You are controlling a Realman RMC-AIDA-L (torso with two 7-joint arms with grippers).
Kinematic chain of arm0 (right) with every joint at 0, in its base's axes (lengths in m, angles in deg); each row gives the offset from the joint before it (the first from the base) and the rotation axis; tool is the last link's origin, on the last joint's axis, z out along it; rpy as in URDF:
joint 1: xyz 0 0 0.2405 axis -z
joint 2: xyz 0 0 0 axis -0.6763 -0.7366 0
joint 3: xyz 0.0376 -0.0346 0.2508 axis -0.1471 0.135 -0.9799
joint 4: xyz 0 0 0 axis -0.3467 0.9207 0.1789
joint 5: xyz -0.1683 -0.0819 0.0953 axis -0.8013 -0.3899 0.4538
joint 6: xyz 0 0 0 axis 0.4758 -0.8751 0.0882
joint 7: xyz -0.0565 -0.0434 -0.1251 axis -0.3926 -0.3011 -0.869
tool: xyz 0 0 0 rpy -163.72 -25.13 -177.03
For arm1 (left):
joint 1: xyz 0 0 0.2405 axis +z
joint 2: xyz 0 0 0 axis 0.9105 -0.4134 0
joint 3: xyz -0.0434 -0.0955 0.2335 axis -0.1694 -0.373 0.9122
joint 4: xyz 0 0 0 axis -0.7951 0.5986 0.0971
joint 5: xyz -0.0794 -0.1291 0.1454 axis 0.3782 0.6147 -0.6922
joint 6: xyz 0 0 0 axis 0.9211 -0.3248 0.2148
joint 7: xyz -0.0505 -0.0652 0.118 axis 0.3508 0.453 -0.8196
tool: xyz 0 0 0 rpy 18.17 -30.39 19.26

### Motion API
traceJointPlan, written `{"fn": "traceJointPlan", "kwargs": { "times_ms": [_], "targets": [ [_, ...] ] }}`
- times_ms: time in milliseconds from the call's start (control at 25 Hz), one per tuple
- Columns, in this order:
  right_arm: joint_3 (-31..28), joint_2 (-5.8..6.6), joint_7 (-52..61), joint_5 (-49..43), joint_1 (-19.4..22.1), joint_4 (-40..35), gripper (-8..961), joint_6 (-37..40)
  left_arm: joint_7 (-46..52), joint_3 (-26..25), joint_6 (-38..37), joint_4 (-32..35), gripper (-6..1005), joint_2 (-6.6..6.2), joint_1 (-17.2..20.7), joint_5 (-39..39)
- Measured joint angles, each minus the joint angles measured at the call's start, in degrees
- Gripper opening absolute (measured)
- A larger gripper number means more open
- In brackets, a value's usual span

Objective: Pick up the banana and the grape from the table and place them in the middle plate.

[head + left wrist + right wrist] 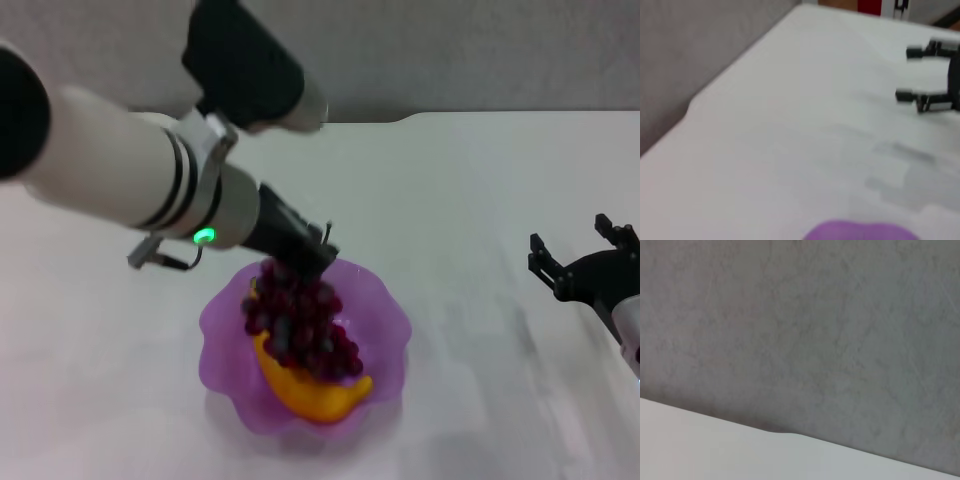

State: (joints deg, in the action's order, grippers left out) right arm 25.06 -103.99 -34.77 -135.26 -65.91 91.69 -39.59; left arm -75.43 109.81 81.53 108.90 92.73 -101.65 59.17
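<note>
Nearest the head camera: left arm (120, 175), white with black bands and a green light, reaching across and down to the middle plate (385, 310). Largest surface: white worktop (470, 200), notched at far edge, grey wall behind. Middle plate: translucent purple, scalloped rim, resting on worktop at centre-front; rim also visible in left wrist view (860, 232). Banana (315, 395): yellow-orange, lying inside plate along near side, partly covered by grape. Grape (300, 325): dark red-purple bunch, above plate and banana, upper end meeting left tool. Left tool (300, 262): black, at top of grape bunch over plate's far rim; finger state cannot be told. Right tool (580, 255): black, well apart from plate at right side of worktop, fingers spread, holding nothing; also seen in left wrist view (925, 75).
</note>
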Motion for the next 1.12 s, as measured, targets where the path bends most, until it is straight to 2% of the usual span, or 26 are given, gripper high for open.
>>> {"fn": "traceJointPlan", "kwargs": {
  "times_ms": [240, 600, 1040, 1120],
  "targets": [
    [0.02, 0.02, 0.03, 0.17, -0.02, -0.24, 880, 0.09, 0.00, 3.99, -5.71, -5.50, 248, 0.04, 1.14, -1.44],
    [0.02, 0.02, 0.12, 0.23, -0.01, -0.42, 880, 0.09, 1.07, 8.23, -12.66, -8.45, 258, 0.16, 4.28, -2.23],
    [0.02, 0.02, 0.12, 0.37, 0.13, -0.44, 880, -0.01, 4.59, 12.18, -17.69, -5.70, 485, 0.24, 5.63, -2.36],
    [0.01, 0.02, 0.12, 0.38, 0.12, -0.44, 880, -0.01, 4.63, 12.32, -19.01, -4.29, 564, 0.20, 6.40, -2.39]
  ]
}}
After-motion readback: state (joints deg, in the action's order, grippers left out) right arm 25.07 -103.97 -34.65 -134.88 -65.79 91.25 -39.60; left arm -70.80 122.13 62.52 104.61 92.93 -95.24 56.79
